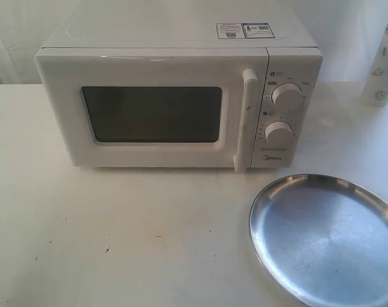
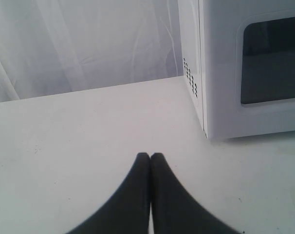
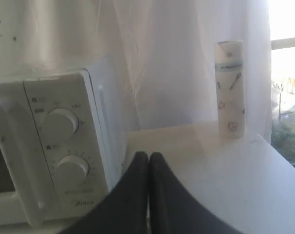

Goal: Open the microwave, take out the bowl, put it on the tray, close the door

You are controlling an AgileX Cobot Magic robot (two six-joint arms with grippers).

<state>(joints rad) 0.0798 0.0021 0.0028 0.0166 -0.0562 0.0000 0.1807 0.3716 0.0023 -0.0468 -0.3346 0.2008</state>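
Nothing of the task looks begun. The microwave (image 1: 181, 38) stands at 12 o'clock on the white table (image 1: 117, 243), its door (image 1: 149, 70) shut flush. The steel tray (image 1: 325, 236) lies bare at 4 o'clock from it. The bowl is unseen, presumably behind the dark window (image 1: 152, 114). The left gripper (image 2: 150, 157) and right gripper (image 3: 149, 156) each have their fingers pressed together, hold nothing, and are clear of the oven.

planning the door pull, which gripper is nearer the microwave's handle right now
Right. The right gripper sits shut out to the right of the dial panel, with the handle just beside that. The left gripper is off the opposite front corner of the microwave.
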